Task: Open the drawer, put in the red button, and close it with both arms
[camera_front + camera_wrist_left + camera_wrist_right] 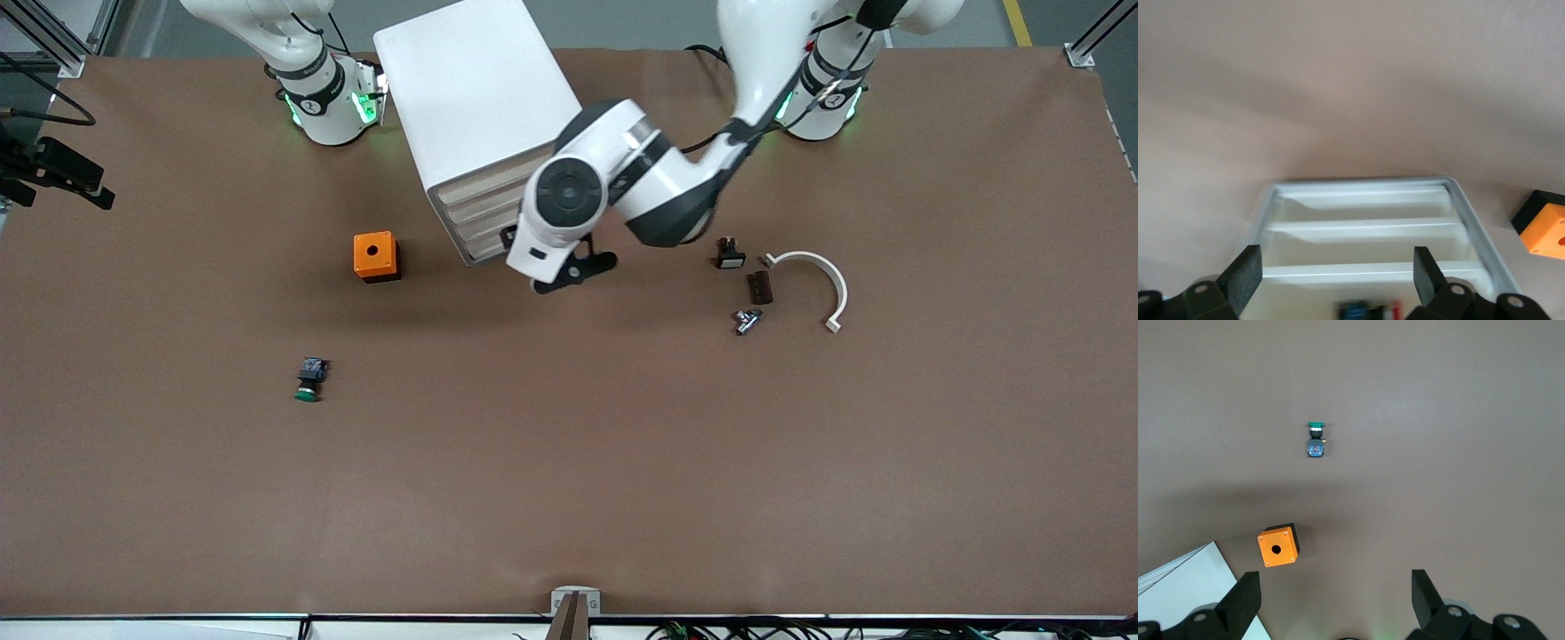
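The left gripper [1337, 270] hangs by the front of the closed drawer, its fingers [1245, 277] spread and holding nothing. Its wrist view shows the red button [1378, 310] lying inside the drawer. The drawer belongs to the white cabinet [471, 98], which sits at about 11 o'clock from this gripper in the front view.

The right gripper [1335, 593] waits high over the table [622, 462], also spread and empty, looking down on the orange box [1278, 547] and green button [1315, 439]. In the front view the box sits at 9 o'clock from the drawer fronts, and the green button at 7 o'clock from the box.

Closing looks done. A push from one arm alone could have slid the light cabinet instead of the drawer. A low finger could have caught the rim or a divider.
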